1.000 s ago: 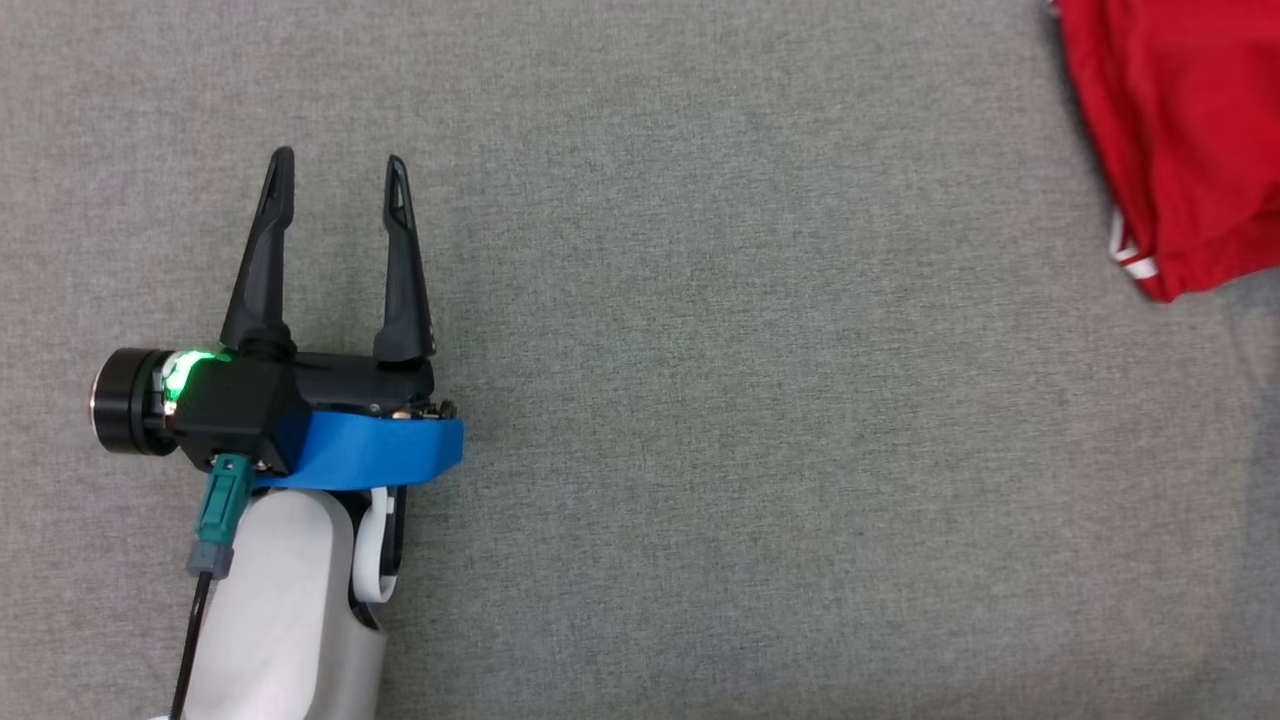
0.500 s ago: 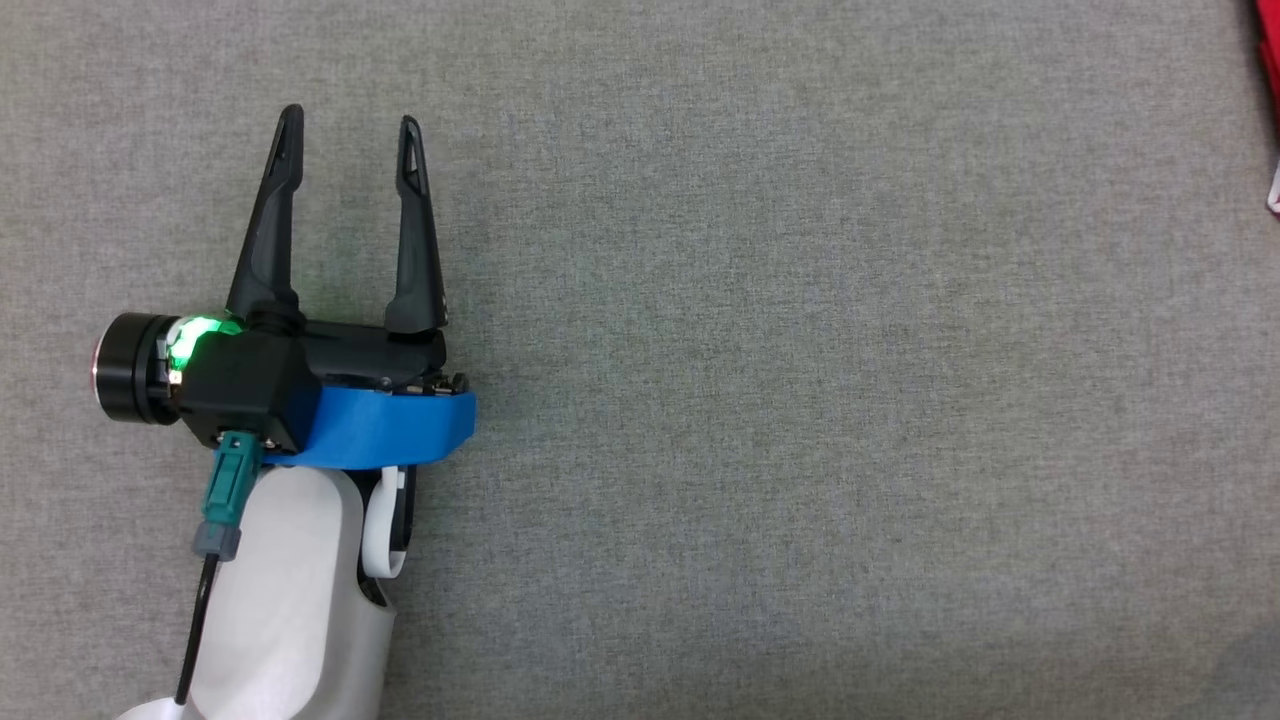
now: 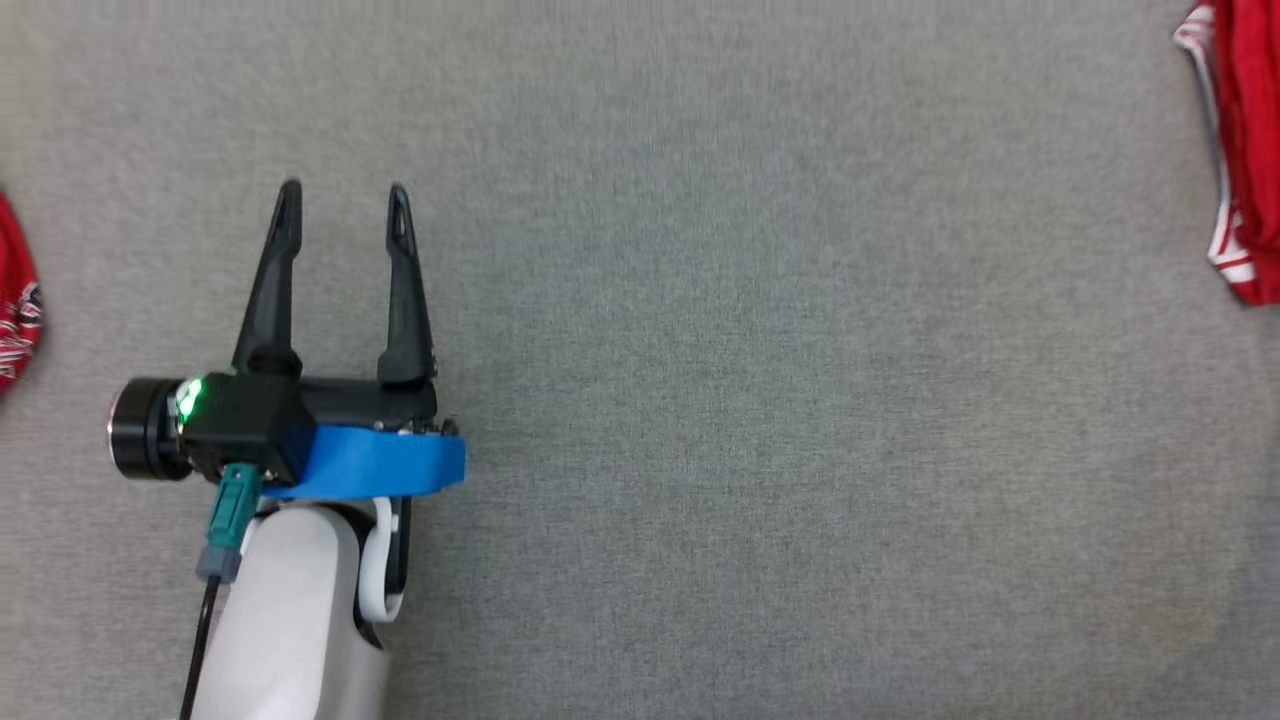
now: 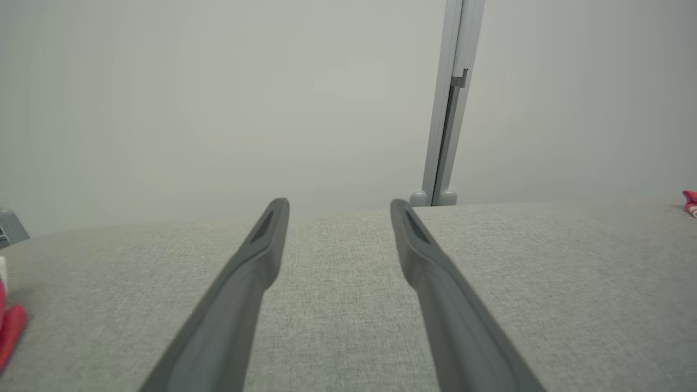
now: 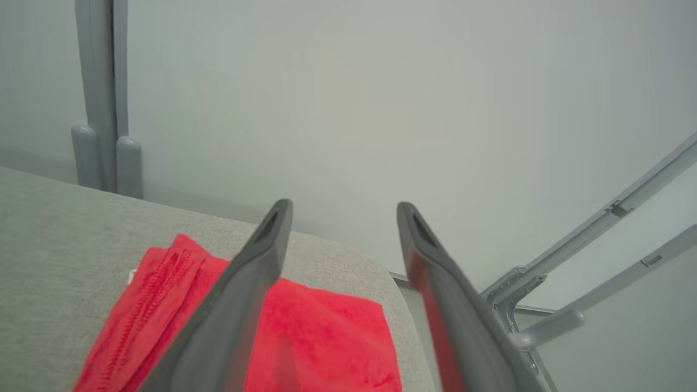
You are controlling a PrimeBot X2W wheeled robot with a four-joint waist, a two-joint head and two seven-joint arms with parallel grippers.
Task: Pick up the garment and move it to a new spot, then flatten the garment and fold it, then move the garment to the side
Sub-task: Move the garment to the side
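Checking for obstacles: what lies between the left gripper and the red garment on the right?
Only bare grey surface, per the head view, between left gripper and red garment.

My left end effector (image 3: 344, 190) is showing black and wearing a blue band (image 3: 380, 465), its light (image 3: 190, 395) glowing green. The garment (image 3: 1245, 150) is showing red with white-striped trim. The counter (image 3: 800, 400) is looking speckled grey.
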